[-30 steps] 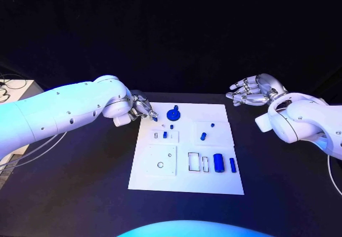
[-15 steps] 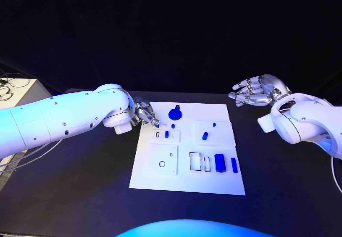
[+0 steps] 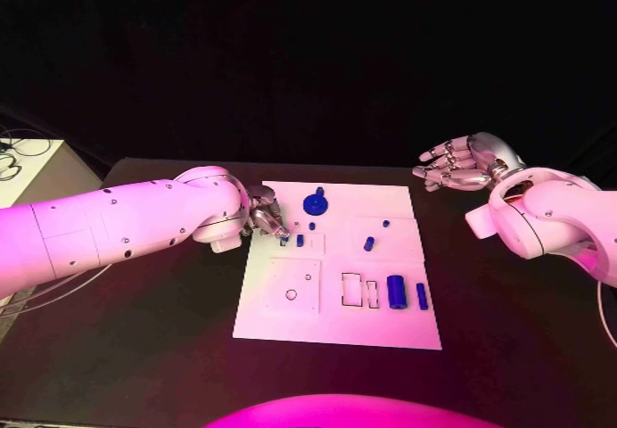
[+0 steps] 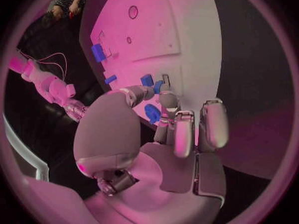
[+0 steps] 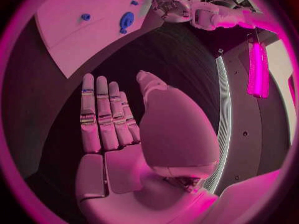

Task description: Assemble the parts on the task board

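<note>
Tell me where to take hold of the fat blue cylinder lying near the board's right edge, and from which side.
Grip the fat blue cylinder across its round sides at mid-length, coming from above. It lies flat on the task board with its long axis running near to far, and a thinner blue bar lies close on its right, so fingers probably fit best straight down. The right hand is free.

arms: smooth white rounded shells, small dark screw dots | left hand (image 3: 267, 218), right hand (image 3: 459, 164): silver, segmented fingers

No readable text — no labels, numbers.
</note>
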Robot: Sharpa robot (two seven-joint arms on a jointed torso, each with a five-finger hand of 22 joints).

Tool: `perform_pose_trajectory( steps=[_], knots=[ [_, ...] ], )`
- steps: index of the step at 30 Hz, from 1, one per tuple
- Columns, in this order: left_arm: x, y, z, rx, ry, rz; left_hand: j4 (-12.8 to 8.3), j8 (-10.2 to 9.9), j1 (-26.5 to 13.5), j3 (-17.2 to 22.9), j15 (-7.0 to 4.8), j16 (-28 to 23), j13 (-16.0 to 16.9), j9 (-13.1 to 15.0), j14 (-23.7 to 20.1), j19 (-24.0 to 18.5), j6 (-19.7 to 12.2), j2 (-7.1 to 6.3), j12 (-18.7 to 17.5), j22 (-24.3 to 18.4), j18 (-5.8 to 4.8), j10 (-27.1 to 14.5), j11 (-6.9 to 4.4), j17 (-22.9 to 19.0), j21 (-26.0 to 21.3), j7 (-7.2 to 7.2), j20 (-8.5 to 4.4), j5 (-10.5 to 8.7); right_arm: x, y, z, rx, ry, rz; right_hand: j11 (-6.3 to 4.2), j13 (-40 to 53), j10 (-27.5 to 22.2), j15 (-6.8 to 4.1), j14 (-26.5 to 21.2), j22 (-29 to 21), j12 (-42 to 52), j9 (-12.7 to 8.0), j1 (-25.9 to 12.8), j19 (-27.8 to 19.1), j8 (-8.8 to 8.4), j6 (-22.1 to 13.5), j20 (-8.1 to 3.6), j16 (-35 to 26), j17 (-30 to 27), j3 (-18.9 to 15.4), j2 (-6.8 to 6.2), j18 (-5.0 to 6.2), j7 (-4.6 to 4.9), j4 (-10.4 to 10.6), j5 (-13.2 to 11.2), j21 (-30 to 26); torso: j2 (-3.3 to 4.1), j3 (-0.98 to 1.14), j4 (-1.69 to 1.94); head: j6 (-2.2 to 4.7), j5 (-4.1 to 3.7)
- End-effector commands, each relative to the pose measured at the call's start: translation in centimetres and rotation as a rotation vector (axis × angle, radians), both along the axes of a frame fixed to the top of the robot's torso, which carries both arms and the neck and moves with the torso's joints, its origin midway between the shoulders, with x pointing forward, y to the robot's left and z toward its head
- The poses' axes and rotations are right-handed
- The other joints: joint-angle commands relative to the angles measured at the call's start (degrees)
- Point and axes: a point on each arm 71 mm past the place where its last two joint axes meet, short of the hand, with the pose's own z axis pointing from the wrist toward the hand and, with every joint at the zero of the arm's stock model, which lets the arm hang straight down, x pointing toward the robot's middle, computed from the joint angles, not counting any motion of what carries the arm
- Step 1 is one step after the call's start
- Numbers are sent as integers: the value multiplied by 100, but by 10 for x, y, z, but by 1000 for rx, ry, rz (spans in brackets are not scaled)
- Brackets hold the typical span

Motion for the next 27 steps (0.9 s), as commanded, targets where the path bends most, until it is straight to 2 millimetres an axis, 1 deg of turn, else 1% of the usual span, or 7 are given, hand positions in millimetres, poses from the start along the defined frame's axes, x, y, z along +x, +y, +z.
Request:
perform_pose_trajectory(
  steps=[1,7,11,14,19,25,27],
  knots=[
    [-1,-1,-1,22,12,-28,-1245,6,8,1199,-33,19,-9,5,595,51,30,71,26,-1,-47,58,-25,1508,32,-6,1,26,-1,2,0,1,-3,21,22,-5,32,17,-40,-4,-23,-9,4,-36,26,14,-1,-19,-9,19,61,34,89,3,21,-6,4,-1,3,-23,-3],
    [-1,0,-3,38,32,-43,-1249,4,7,1200,-33,19,6,4,595,50,31,68,33,-2,-47,63,-25,1508,31,-6,1,27,-1,1,0,1,-3,20,23,-11,31,19,-41,-10,-26,-11,1,-39,26,13,0,-23,-15,19,61,33,90,3,23,-6,0,0,8,-44,-2],
    [0,1,-4,46,37,-46,-1252,3,7,1200,-33,19,-1,4,595,41,32,66,29,-14,-44,61,-25,1508,26,-7,0,27,-1,2,0,1,-3,21,23,-11,31,19,-41,-10,-26,-11,1,-39,26,13,0,-23,-15,19,61,33,90,3,23,-6,-2,2,3,-63,2],
    [0,2,-5,51,47,-47,-1256,2,7,1201,-34,19,8,4,595,43,34,64,33,-11,-45,64,-26,1508,27,-7,0,27,0,2,0,1,-3,21,23,-11,31,19,-41,-10,-26,-11,1,-39,26,13,0,-23,-15,19,61,33,90,3,23,-6,-2,2,-1,-66,7],
    [1,4,-6,56,67,-51,-1265,-1,8,1203,-34,19,5,3,595,33,36,59,30,-23,-42,62,-27,1508,22,-9,-1,27,0,2,0,0,-3,20,24,-19,30,20,-43,-17,-30,-13,-1,-43,25,11,1,-28,-21,20,60,33,91,2,24,-7,-4,4,6,-74,7],
    [1,3,-7,56,78,-55,-1267,-2,8,1203,-34,19,7,3,595,27,37,57,30,-32,-40,62,-27,1508,18,-9,-2,27,0,2,0,0,-3,20,25,-22,30,21,-44,-20,-32,-14,-2,-45,24,10,2,-30,-25,20,60,33,92,2,24,-7,-1,2,5,-79,3],
    [1,3,-7,55,80,-56,-1267,-2,8,1203,-34,19,7,3,595,27,37,57,30,-32,-40,62,-27,1508,18,-9,-2,27,0,2,0,0,-3,21,25,-22,30,21,-44,-20,-32,-14,-2,-45,24,10,2,-30,-25,20,60,33,92,2,24,-7,-1,5,3,-86,1]
  ],
)
